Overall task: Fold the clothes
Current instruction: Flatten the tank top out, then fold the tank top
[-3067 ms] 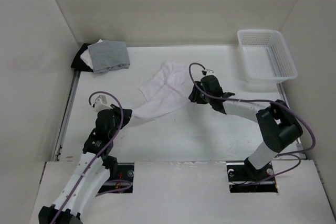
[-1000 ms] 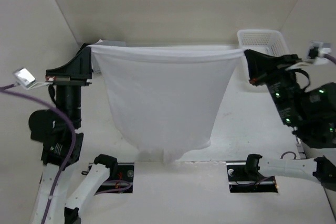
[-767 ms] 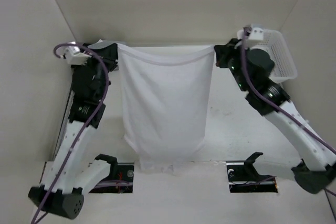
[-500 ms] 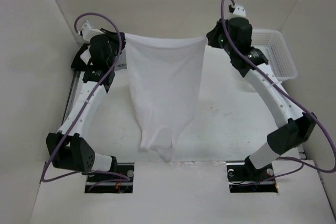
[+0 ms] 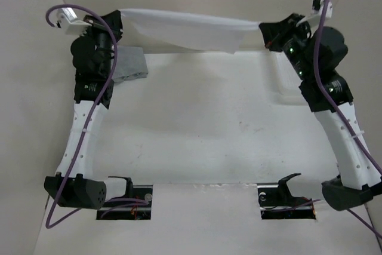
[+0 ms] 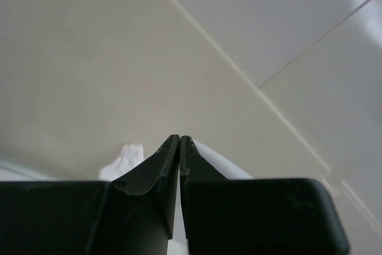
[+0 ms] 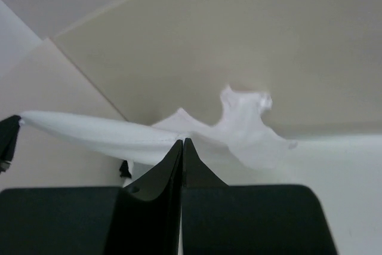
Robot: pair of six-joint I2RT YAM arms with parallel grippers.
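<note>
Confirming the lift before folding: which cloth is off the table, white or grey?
The white garment, stretched between both arms' shut jaws; the grey folded cloth lies on the table.

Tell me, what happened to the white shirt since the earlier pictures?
The white shirt went from lying crumpled on the table to hanging like a curtain. Now it has swung up and away, stretched almost flat between the left gripper and the right gripper at the far side. The left gripper stayed shut on it, and the right gripper closed on it for the lift. The grey folded cloth stayed in the far left corner.
</note>
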